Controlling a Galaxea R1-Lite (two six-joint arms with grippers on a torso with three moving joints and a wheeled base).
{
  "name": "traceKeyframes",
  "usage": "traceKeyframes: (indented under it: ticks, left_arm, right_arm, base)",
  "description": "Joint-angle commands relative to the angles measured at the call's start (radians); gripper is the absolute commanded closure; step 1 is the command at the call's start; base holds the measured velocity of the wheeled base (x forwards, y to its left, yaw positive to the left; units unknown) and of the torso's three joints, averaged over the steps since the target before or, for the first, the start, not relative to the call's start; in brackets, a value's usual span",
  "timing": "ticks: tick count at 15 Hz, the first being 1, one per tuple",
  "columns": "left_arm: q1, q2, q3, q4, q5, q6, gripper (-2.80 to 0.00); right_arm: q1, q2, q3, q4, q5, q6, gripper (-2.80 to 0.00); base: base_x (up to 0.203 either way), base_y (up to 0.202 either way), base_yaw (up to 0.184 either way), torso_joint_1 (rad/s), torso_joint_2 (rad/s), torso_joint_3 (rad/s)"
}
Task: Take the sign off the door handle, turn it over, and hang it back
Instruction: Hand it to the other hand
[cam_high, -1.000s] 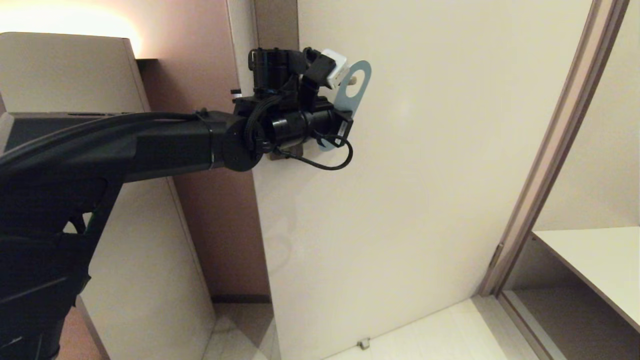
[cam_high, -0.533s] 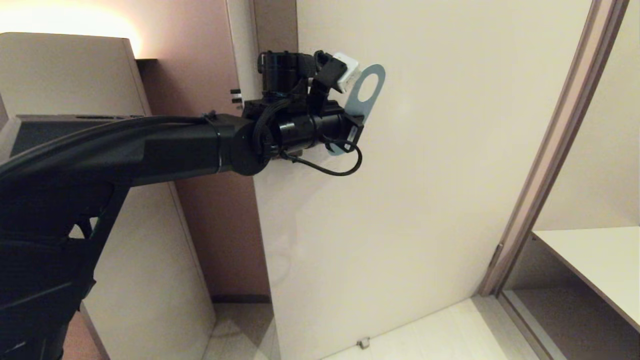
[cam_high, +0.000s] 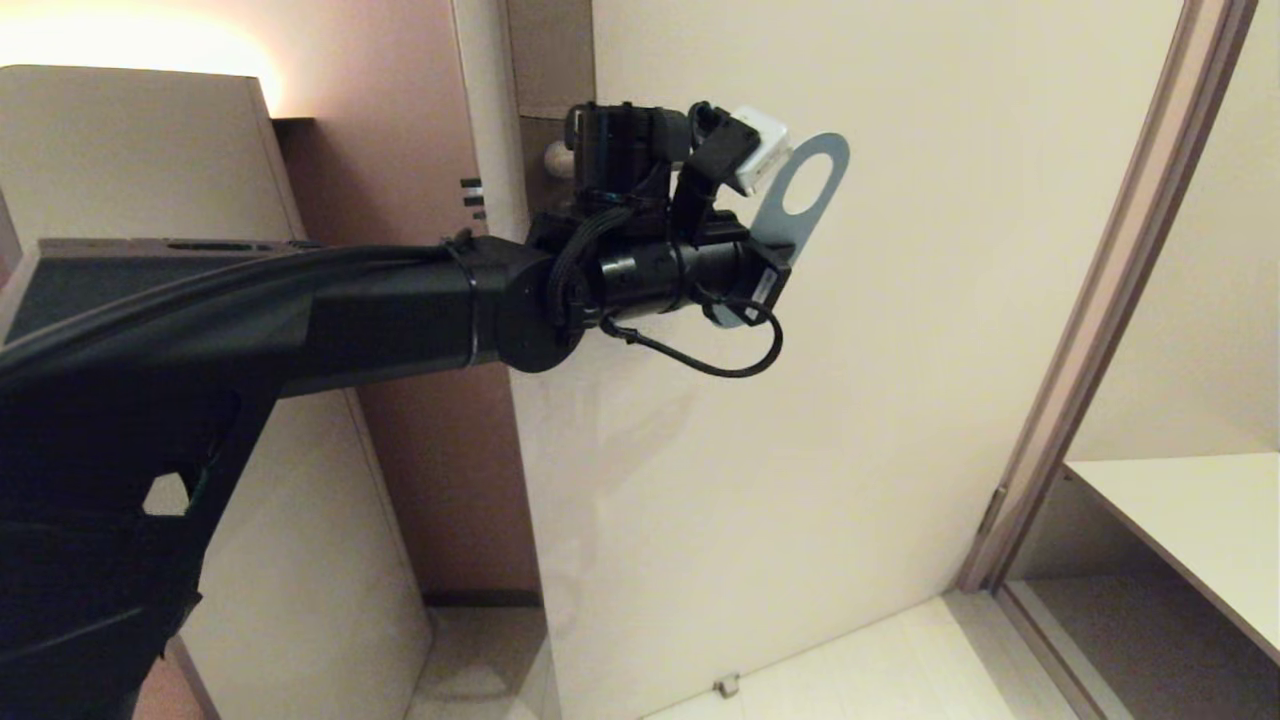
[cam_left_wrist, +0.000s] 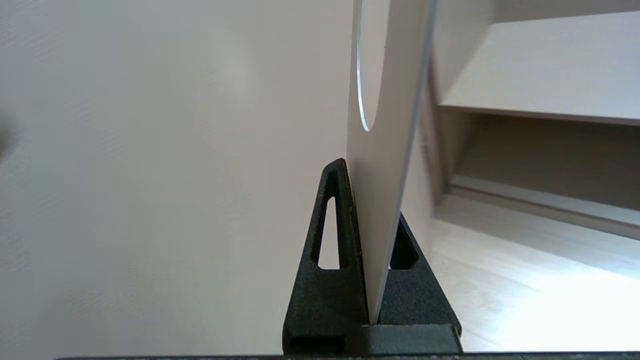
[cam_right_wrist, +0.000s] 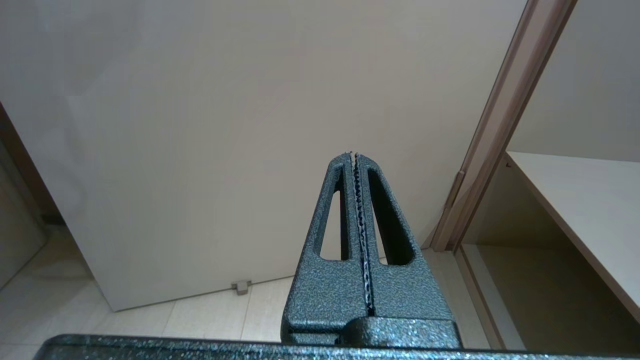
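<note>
My left gripper (cam_high: 745, 262) is shut on the lower part of the sign (cam_high: 812, 185) and holds it in the air in front of the door, to the right of the lock. The sign's blue side faces the head view and its oval hole is empty. In the left wrist view the sign (cam_left_wrist: 385, 150) stands edge-on between the fingers of the left gripper (cam_left_wrist: 370, 200), pale side showing. Of the door handle (cam_high: 556, 158) only a pale stub shows by the lock plate; the wrist hides the lever. My right gripper (cam_right_wrist: 354, 156) is shut and empty, low in front of the door.
The pale door (cam_high: 900, 350) fills the middle. Its brown frame (cam_high: 1100, 300) and a pale shelf (cam_high: 1180, 520) stand at the right. A beige cabinet (cam_high: 150, 150) is at the left. A small door stop (cam_high: 728, 686) sits on the floor.
My left gripper has carried the sign to the right, away from the lock; the handle tip no longer shows through the hole. The grip on the sign is unchanged.
</note>
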Motion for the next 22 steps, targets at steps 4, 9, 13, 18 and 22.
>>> traceKeyframes:
  ticks: [4, 9, 13, 18, 22]
  left_arm:
    - [-0.028, -0.012, 0.002, -0.003, -0.101, -0.043, 0.00]
    - [-0.049, -0.047, 0.005, -0.038, -0.193, -0.255, 0.00]
    - [-0.077, -0.079, 0.034, -0.039, -0.241, -0.342, 0.00]
    - [-0.108, -0.089, 0.115, -0.063, -0.284, -0.394, 0.00]
    - [-0.109, -0.088, 0.245, -0.157, -0.360, -0.405, 0.00]
  right_arm:
    - [0.000, 0.000, 0.000, 0.000, 0.001, -0.001, 0.00]
    - [0.000, 0.000, 0.000, 0.000, 0.001, -0.001, 0.00]
    - [0.000, 0.000, 0.000, 0.000, 0.001, -0.001, 0.00]
    - [0.000, 0.000, 0.000, 0.000, 0.001, -0.001, 0.00]
    - [0.000, 0.000, 0.000, 0.000, 0.001, -0.002, 0.00]
  base:
    - [0.000, 0.000, 0.000, 0.000, 0.00, 0.000]
    - [0.000, 0.000, 0.000, 0.000, 0.00, 0.000]
    - [0.000, 0.000, 0.000, 0.000, 0.00, 0.000]
    - [0.000, 0.000, 0.000, 0.000, 0.00, 0.000]
    - [0.000, 0.000, 0.000, 0.000, 0.00, 0.000]
